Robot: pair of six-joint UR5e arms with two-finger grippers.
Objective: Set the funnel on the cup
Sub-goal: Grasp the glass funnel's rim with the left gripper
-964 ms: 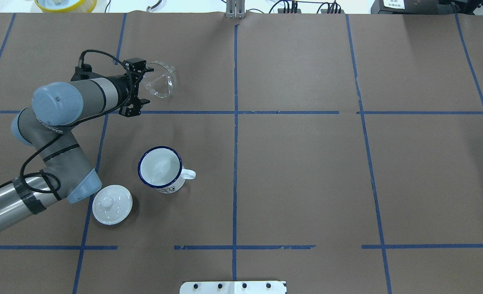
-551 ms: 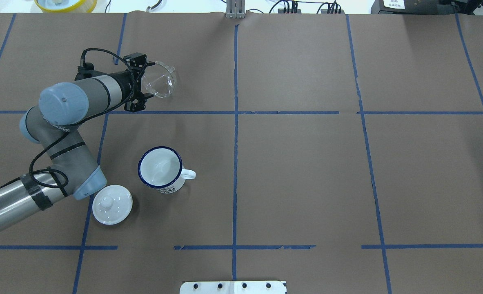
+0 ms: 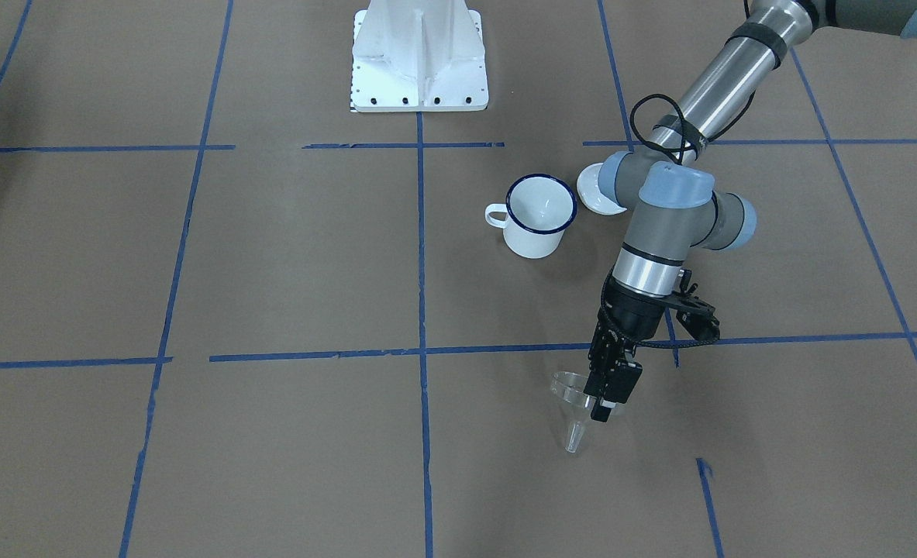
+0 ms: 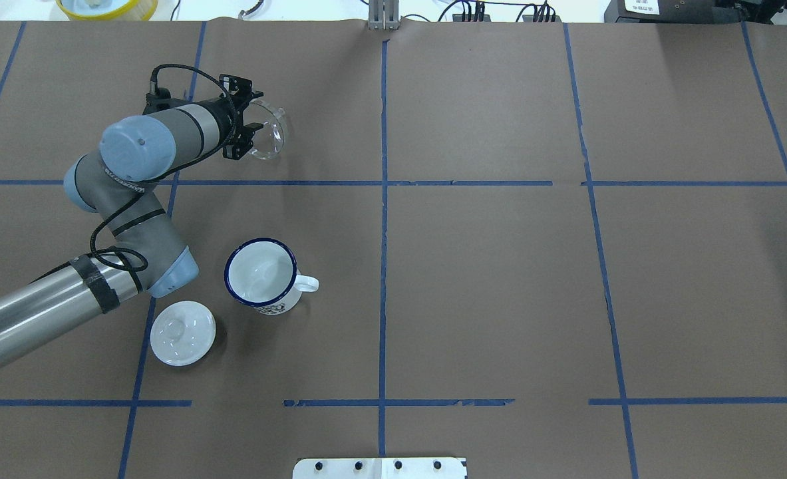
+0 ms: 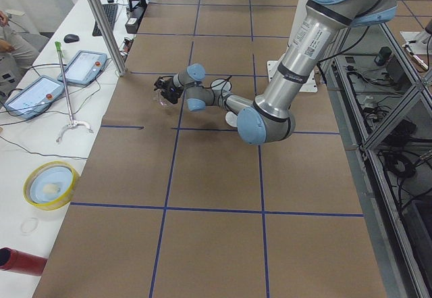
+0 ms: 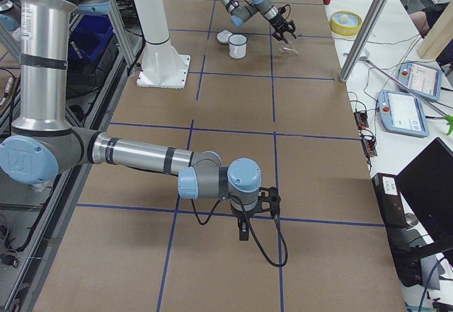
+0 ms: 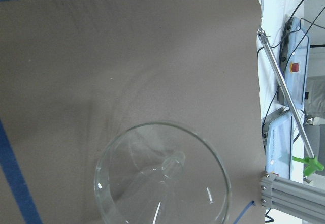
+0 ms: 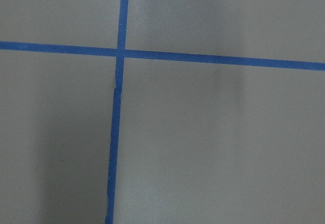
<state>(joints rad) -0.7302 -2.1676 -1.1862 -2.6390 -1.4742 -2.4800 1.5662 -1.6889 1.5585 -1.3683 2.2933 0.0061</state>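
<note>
The clear funnel (image 4: 272, 133) lies on its side on the brown table, wide rim toward the robot and spout pointing away (image 3: 573, 434). My left gripper (image 4: 253, 123) is at the funnel's rim with its fingers spread on either side; it looks open. The left wrist view shows the funnel's rim (image 7: 162, 178) head-on and close, with no fingers in the frame. The white cup (image 4: 260, 273) with a dark blue rim stands upright nearer the robot, handle to the right. My right gripper (image 6: 244, 228) hangs over bare table far from both; it is open.
A white round knobbed lid (image 4: 182, 332) lies left of the cup, beside my left arm's elbow (image 4: 167, 279). Blue tape lines grid the table. The robot's white base plate (image 3: 419, 54) sits at the near edge. A yellow dish (image 4: 107, 6) lies beyond the table's far edge.
My left arm has reached forward and the wrist has turned, bringing the gripper up to the funnel's rim. The elbow has moved off the lid. The funnel and cup have stayed put.
</note>
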